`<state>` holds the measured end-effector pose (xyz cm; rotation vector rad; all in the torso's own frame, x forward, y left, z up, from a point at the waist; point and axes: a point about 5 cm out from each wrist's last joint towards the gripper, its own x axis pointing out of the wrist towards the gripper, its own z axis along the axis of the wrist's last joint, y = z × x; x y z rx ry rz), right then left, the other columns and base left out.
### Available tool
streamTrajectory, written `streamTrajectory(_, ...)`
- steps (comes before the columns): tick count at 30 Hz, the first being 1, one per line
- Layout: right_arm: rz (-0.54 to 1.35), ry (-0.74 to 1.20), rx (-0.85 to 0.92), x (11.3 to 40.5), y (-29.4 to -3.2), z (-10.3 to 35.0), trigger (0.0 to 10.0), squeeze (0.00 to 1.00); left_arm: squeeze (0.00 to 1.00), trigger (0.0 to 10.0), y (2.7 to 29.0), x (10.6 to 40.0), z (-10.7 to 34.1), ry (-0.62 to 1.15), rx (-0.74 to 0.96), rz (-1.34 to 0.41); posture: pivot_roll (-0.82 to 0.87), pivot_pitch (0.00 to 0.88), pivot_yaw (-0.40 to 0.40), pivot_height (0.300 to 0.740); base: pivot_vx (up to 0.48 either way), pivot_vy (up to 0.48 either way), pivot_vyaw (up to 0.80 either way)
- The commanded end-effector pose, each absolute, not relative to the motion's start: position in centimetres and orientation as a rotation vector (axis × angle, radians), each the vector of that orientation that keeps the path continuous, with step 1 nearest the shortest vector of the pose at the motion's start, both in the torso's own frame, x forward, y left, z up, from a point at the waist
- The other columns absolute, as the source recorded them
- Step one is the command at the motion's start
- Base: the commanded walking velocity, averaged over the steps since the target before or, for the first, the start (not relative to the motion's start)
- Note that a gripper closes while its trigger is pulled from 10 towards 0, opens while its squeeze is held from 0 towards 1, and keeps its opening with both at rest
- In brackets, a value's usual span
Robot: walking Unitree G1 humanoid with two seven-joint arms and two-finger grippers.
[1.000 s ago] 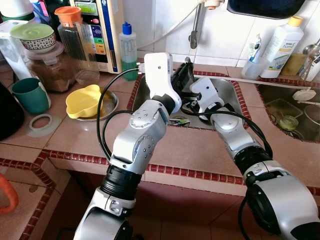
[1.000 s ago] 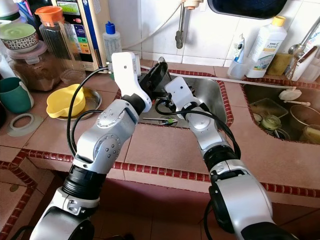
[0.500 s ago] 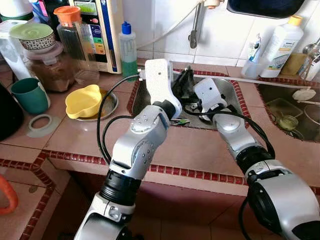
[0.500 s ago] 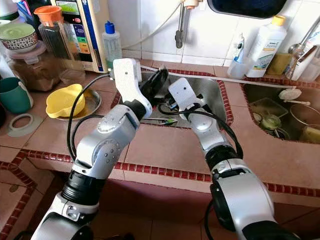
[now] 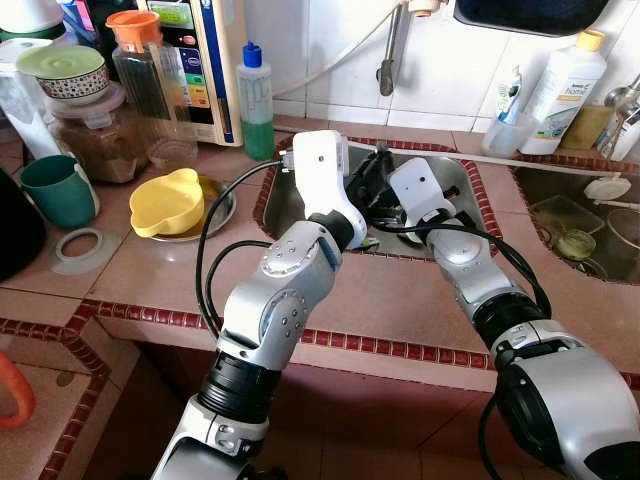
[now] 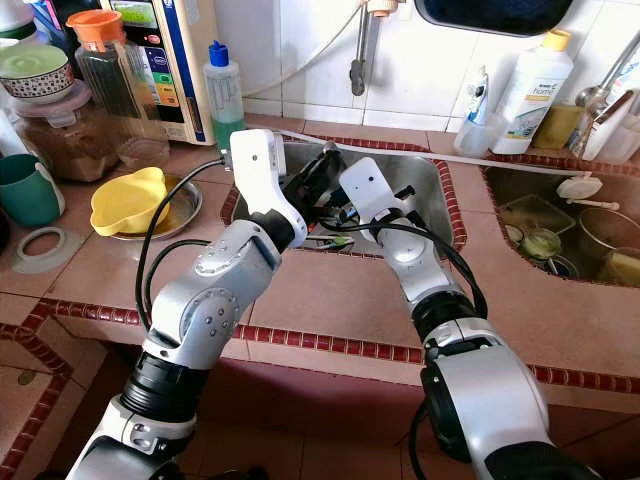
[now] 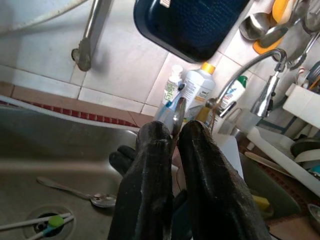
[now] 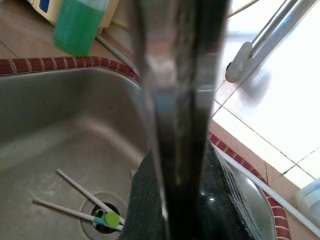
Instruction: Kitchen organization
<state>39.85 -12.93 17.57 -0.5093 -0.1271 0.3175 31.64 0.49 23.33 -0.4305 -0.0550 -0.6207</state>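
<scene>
Both grippers meet low over the left steel sink (image 5: 456, 181). My left gripper (image 7: 172, 150) is shut on a thin metal utensil (image 7: 179, 116) that sticks up between its black fingers. My right gripper (image 6: 336, 204) sits right against it. In the right wrist view the same metal utensil (image 8: 175, 100) runs along the black fingers (image 8: 220, 200), which look shut on it. A spoon (image 7: 80, 192) lies on the sink floor. White chopsticks with a green band (image 8: 87, 202) lie over the drain.
On the left counter stand a yellow bowl (image 5: 165, 203) on a steel plate, a teal cup (image 5: 62, 190), jars and a green soap bottle (image 5: 256, 95). A white detergent bottle (image 5: 562, 90) stands at the back right. The right sink (image 5: 580, 235) holds dishes.
My left gripper has come down and closer to the right gripper above the sink. The right arm has shifted only slightly.
</scene>
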Motion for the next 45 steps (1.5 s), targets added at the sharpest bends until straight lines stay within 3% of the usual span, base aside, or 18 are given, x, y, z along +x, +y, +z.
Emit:
streamTrajectory(1, 0.298, -0.153, -0.506, 40.1, -13.1, 18.4, 0.0, 0.0, 1.0, 10.0, -2.0, 30.2, 23.8, -0.039, -0.542, -0.691, 0.03, 0.048, -0.006, 0.74, 0.0, 0.0, 0.0)
streamTrajectory(14, 0.305, -0.13, -0.511, 40.0, -13.1, 18.0, 0.0, 0.0, 1.0, 10.0, -0.7, 31.1, 23.0, -0.025, -0.505, -0.623, 0.03, 0.046, 0.003, 0.74, 0.0, 0.0, 0.0)
streamTrajectory(36, 0.265, 0.089, -0.721, 40.1, -14.9, 15.5, 0.0, 0.0, 1.0, 10.0, 3.9, 29.7, 19.3, 0.023, -0.376, -0.542, 0.08, 0.045, 0.008, 0.74, 0.0, 0.0, 0.0)
streamTrajectory(37, 0.27, 0.125, -0.749, 40.0, -15.1, 15.0, 0.7, 0.0, 1.0, 10.0, 4.2, 29.5, 19.0, 0.029, -0.354, -0.534, 0.09, 0.045, 0.006, 0.74, 0.0, 0.0, 0.0)
streamTrajectory(38, 0.271, 0.136, -0.76, 39.9, -15.2, 14.9, 6.5, 0.0, 1.0, 10.0, 4.3, 29.4, 18.9, 0.031, -0.346, -0.532, 0.09, 0.047, 0.005, 0.74, 0.0, 0.0, 0.0)
streamTrajectory(39, 0.272, 0.141, -0.766, 39.9, -15.2, 14.8, 6.5, 0.0, 1.0, 10.0, 4.4, 29.4, 18.8, 0.032, -0.343, -0.531, 0.09, 0.047, 0.005, 0.74, 0.0, 0.0, 0.0)
streamTrajectory(40, 0.279, 0.156, -0.779, 39.8, -15.2, 14.6, 10.0, 0.0, 1.0, 10.0, 4.5, 29.2, 18.6, 0.034, -0.327, -0.527, 0.09, 0.047, 0.004, 0.74, 0.0, 0.0, 0.0)
streamTrajectory(43, 0.281, 0.163, -0.79, 39.8, -15.3, 14.5, 10.0, 0.0, 1.0, 10.0, 4.8, 29.1, 18.4, 0.039, -0.316, -0.521, 0.09, 0.05, 0.006, 0.74, 0.0, 0.0, 0.0)
streamTrajectory(44, 0.284, 0.167, -0.798, 39.8, -15.3, 14.5, 10.0, 0.82, 1.0, 10.0, 4.9, 28.9, 18.2, 0.042, -0.301, -0.519, 0.09, 0.05, 0.006, 0.74, 0.0, 0.0, 0.0)
streamTrajectory(45, 0.289, 0.177, -0.807, 39.8, -15.4, 14.3, 10.0, 1.0, 1.0, 10.0, 5.2, 28.7, 17.8, 0.047, -0.274, -0.517, 0.09, 0.052, 0.01, 0.74, 0.0, 0.0, 0.0)
